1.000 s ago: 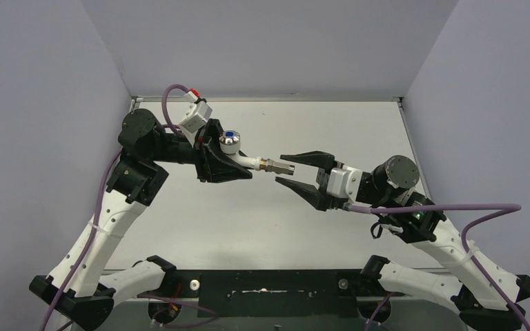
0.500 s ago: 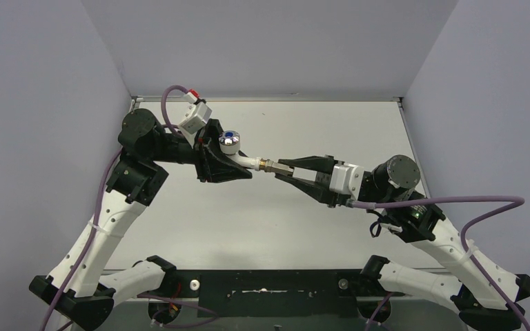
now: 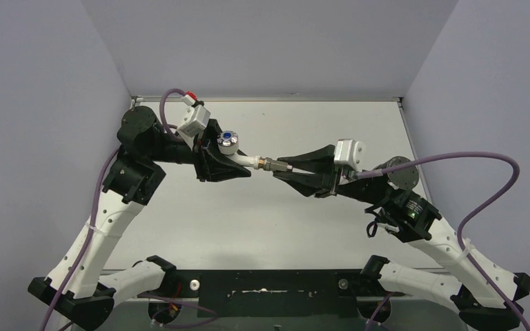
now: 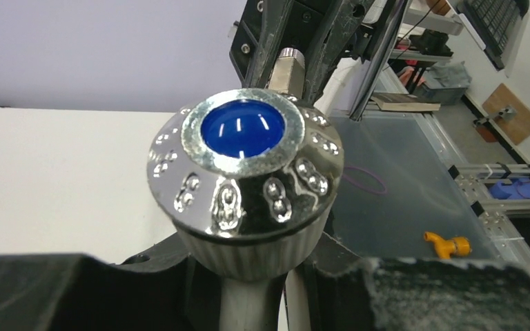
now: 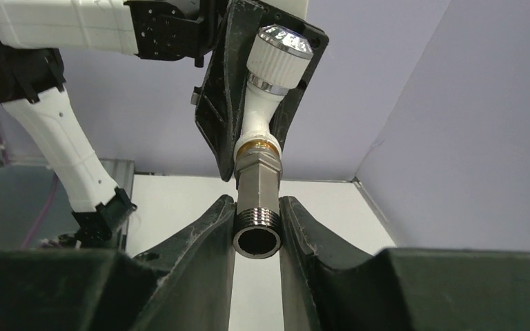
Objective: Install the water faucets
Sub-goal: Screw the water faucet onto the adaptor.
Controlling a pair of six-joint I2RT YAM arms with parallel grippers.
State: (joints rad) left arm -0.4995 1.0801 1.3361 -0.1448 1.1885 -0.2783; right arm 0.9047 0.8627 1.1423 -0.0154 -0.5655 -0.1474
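The water faucet, a white tap body (image 3: pixel 247 161) with a round chrome knob (image 3: pixel 228 140) bearing a blue dot, hangs in the air above the table. My left gripper (image 3: pixel 243 168) is shut on its white stem. A grey metal threaded fitting (image 3: pixel 274 165) sits on the tap's outlet and points right. My right gripper (image 3: pixel 281 166) is shut on that fitting. In the right wrist view the fitting (image 5: pixel 257 207) is pinched between both fingers, its open threaded end towards the camera. The knob (image 4: pixel 245 172) fills the middle of the left wrist view.
The white table (image 3: pixel 262 227) lies below both arms. Grey walls close it in at the left, back and right. A purple cable (image 3: pixel 486 179) loops off the right arm. A small orange part (image 4: pixel 445 243) lies beyond the table in the left wrist view.
My right gripper has gone from open beside the fitting to shut on it. Its wrist has since rolled, bringing the white camera housing on top. The left arm has barely moved.
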